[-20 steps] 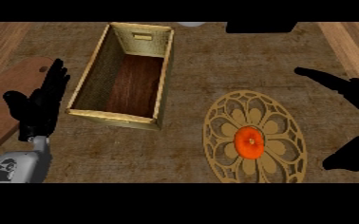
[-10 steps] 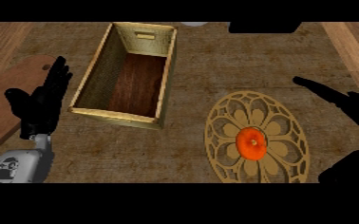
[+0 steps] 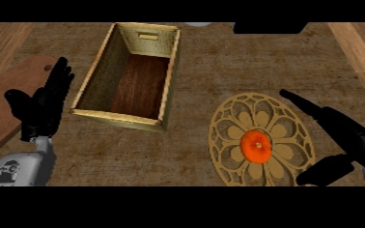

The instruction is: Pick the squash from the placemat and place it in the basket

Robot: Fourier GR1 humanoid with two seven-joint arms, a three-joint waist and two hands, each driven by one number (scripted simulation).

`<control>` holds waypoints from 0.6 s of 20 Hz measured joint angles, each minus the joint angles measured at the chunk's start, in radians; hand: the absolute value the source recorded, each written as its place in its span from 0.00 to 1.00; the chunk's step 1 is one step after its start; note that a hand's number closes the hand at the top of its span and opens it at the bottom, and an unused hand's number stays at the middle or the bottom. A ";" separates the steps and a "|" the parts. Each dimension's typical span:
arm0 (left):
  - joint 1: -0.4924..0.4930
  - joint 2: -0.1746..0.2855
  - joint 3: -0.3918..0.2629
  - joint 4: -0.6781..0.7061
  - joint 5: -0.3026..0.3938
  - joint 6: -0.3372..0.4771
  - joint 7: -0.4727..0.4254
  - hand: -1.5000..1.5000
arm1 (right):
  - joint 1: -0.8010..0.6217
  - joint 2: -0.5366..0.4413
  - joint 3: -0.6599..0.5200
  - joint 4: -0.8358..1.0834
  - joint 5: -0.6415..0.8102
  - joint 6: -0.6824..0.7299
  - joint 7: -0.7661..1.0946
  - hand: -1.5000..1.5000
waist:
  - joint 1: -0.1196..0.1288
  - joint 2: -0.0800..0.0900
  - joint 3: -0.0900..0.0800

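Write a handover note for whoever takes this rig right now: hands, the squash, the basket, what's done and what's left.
The left robot hand is open, fingers up, resting at the view's left edge beside the basket.
The right robot hand is open, holding nothing, at the right side of the placemat.
The squash lies on the placemat's middle, untouched.
Done: nothing yet.
Left: grasp the squash, carry it to the basket, release.

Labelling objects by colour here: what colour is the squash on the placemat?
The squash is bright orange, seen best in the head view.
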 measured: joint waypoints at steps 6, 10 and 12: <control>-0.003 -0.015 0.016 0.010 -0.017 -0.013 -0.007 0.50 | 0.067 0.072 0.008 0.013 0.119 -0.049 -0.119 0.00 | -0.001 0.000 0.000; 0.015 -0.022 0.023 -0.018 -0.026 -0.027 0.000 0.50 | 0.089 0.121 0.022 0.045 0.206 -0.090 -0.190 0.00 | 0.000 0.000 0.000; 0.014 -0.022 0.037 -0.028 -0.029 -0.034 0.012 0.50 | 0.091 0.145 0.020 0.052 0.234 -0.092 -0.200 0.00 | 0.000 0.000 0.000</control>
